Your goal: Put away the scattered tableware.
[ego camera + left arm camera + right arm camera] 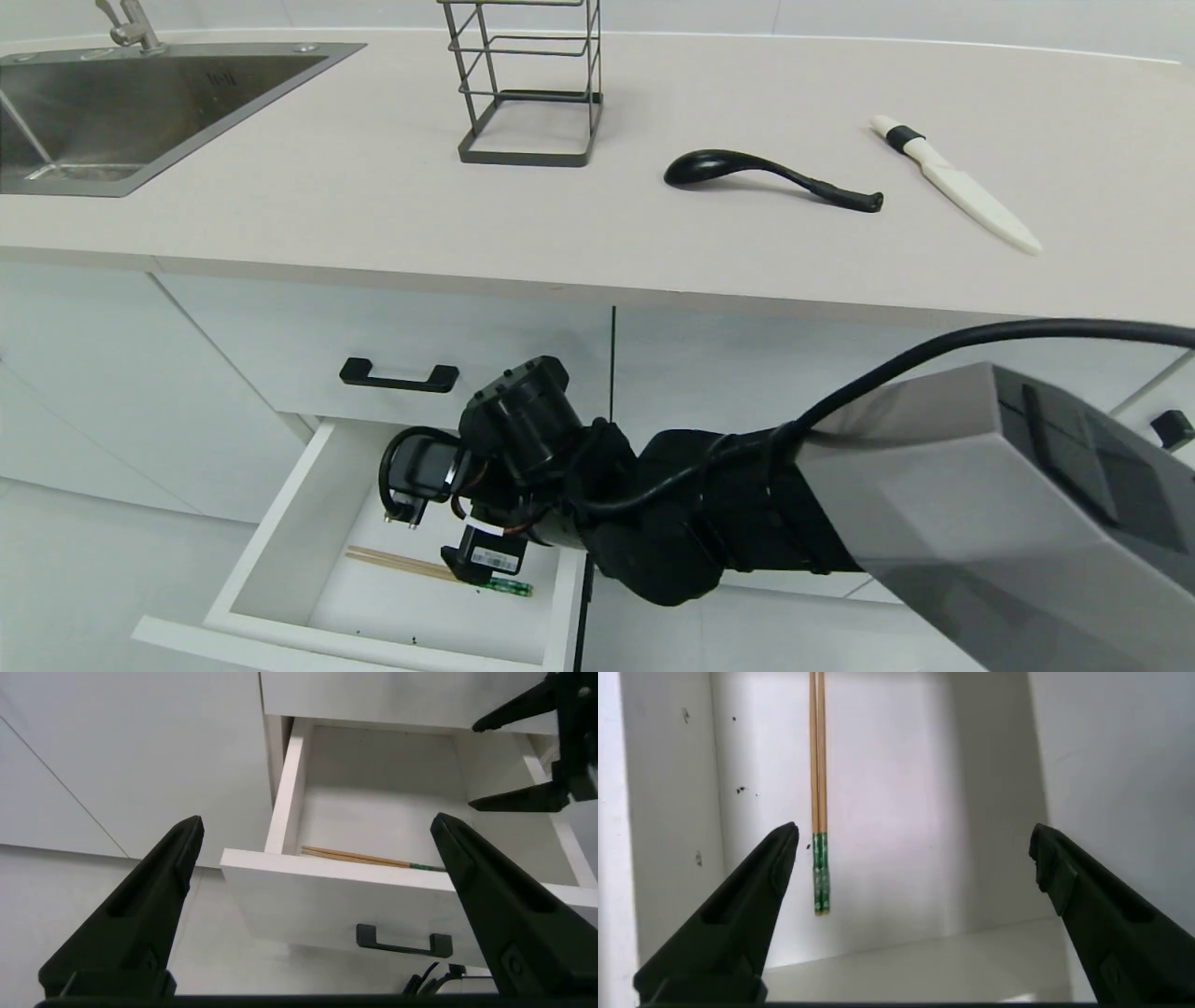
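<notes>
chopsticks (411, 563): lying flat on the floor of the open drawer (271, 523), side by side, long axis about 9 to 3 o'clock in the head view, green tips at the 3 o'clock end.
right gripper (912, 838): just above the green tips, inside the drawer mouth; jaws spread wide with nothing between them, the pair lying free beneath.
judged step: the chopsticks look stowed, so the next thing is probably one of the two pieces on the counter (373, 215).
spoon (766, 175): black, on the counter at about 1 o'clock from the right gripper and well above it; bowl at the 9 o'clock end, handle running to 3–4 o'clock.
knife (962, 187): white, near the spoon on its 3 o'clock side, apart from it; long axis 10 to 4 o'clock, black-banded end at 10.
key relation: both pieces lie up and toward the robot's right, so the right arm seems the nearer; it would have to rise out of the drawer and over the counter edge first.
left gripper (318, 826): low, outside the drawer front and facing it, jaws wide apart, holding nothing.
rack (527, 93): wire, at 10 o'clock from the spoon.
sink (243, 112): far corner, at 10 o'clock.
</notes>
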Robot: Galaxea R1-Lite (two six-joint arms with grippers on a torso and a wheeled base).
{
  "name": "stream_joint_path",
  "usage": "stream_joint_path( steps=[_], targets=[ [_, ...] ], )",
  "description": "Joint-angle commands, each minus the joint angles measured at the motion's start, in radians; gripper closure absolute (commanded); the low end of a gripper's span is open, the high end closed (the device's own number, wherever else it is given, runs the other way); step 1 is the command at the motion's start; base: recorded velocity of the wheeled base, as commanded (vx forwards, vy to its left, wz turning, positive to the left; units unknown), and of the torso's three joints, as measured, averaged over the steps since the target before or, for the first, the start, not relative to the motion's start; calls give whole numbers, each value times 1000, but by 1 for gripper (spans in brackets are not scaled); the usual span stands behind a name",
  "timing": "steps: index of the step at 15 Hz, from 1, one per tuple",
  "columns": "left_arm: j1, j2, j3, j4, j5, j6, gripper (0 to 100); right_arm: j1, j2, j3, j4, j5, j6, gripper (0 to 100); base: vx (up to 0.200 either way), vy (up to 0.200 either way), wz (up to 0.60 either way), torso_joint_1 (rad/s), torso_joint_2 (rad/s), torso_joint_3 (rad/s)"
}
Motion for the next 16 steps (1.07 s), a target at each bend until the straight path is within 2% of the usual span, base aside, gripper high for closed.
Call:
stream_joint_path(
  steps=[1,4,8,10,12,16],
  targets=[
    [0,1,0,0,0,0,0,23,-89,49,-3,2,16,0,0,0,0,0,0,0],
    [0,1,0,0,0,0,0,40,-149,83,-3,8,45,0,0,0,0,0,0,0],
    [0,1,0,0,0,0,0,70,-269,200,-3,77,157,0,0,0,0,0,0,0],
    [0,1,0,0,0,0,0,86,-356,257,-5,89,170,0,0,0,0,0,0,0],
    [0,1,0,0,0,0,0,101,-451,339,-9,99,178,0,0,0,0,0,0,0],
    [0,1,0,0,0,0,0,102,-680,531,-20,97,296,0,0,0,0,0,0,0]
  ],
)
